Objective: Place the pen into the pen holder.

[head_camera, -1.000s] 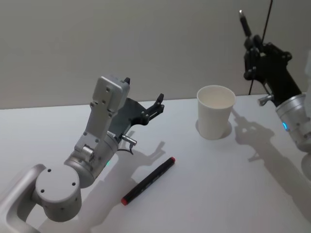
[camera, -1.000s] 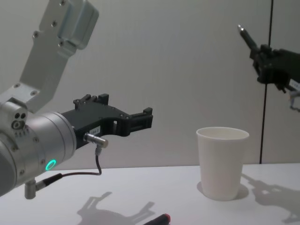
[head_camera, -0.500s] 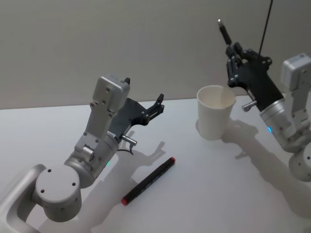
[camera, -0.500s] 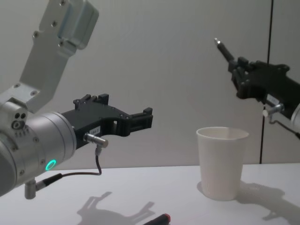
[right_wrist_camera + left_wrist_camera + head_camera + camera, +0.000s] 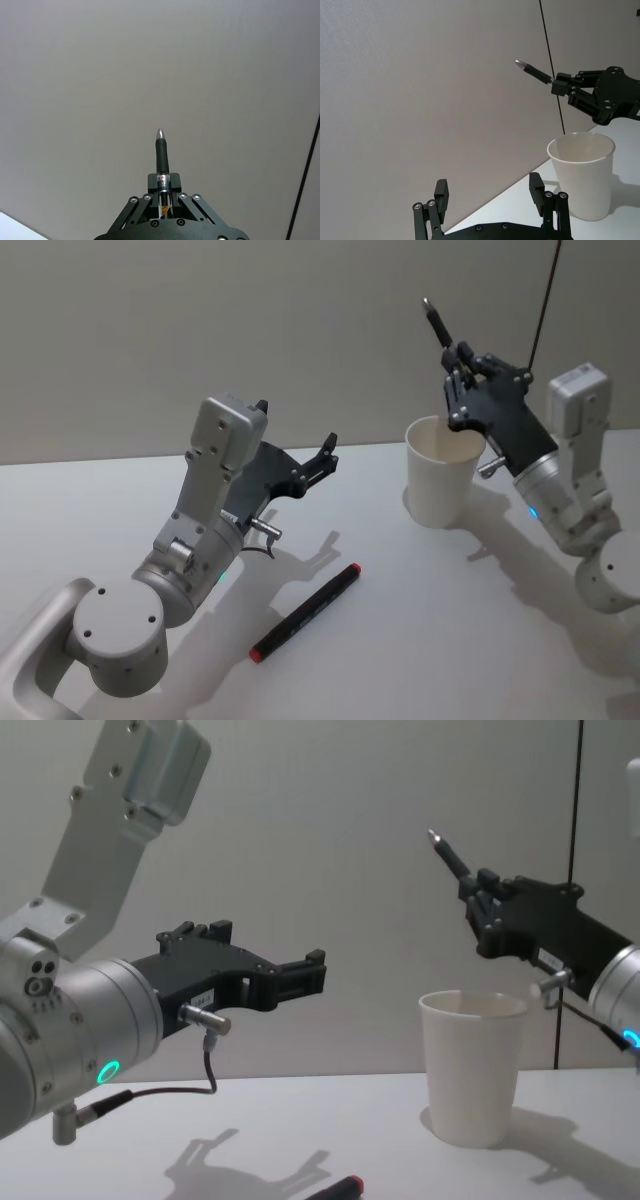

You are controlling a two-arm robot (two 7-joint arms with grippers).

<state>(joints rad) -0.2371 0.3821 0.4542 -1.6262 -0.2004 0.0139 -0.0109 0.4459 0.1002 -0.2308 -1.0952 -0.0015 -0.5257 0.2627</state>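
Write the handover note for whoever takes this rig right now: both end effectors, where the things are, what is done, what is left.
Right end effector: shut on a black pen, raised over the right side of the white paper cup. The pen is tilted, with its tip pointing up and away.
Left end effector: open and empty, hovering above the table left of the cup.
Cup: upright and looks empty.
Marker: black with a red end, lying on the table in front of the left arm.
Done: pen grasped and brought to the cup.
Left: keep the pen tip up, lower it into the cup, release.
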